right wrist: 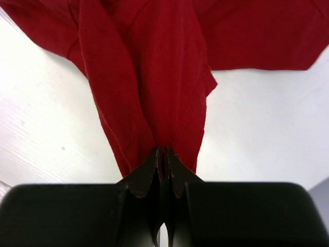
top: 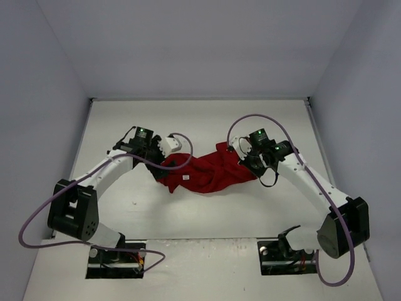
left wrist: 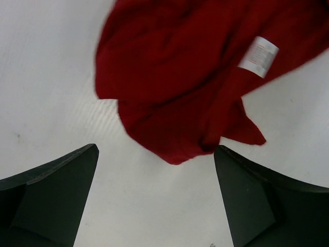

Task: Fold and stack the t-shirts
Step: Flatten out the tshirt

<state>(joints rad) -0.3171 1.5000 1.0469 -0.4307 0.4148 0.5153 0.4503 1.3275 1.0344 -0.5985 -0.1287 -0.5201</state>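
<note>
One dark red t-shirt [top: 207, 172] lies crumpled in the middle of the white table, its small white neck tag [top: 186, 177] facing up. My left gripper [top: 170, 152] hovers at the shirt's left edge, open, with bare table between its fingers; in the left wrist view the cloth [left wrist: 195, 77] and tag [left wrist: 258, 56] lie just beyond the fingertips. My right gripper [top: 245, 157] is at the shirt's right end, shut on a gathered fold of the red cloth [right wrist: 154, 92], which slopes down from the pinched tips [right wrist: 163, 152].
White walls enclose the table [top: 207, 125] on the left, back and right. Purple cables loop over both arms, one arching above the shirt's left part [top: 182, 164]. The arm bases [top: 116, 260] stand at the near edge.
</note>
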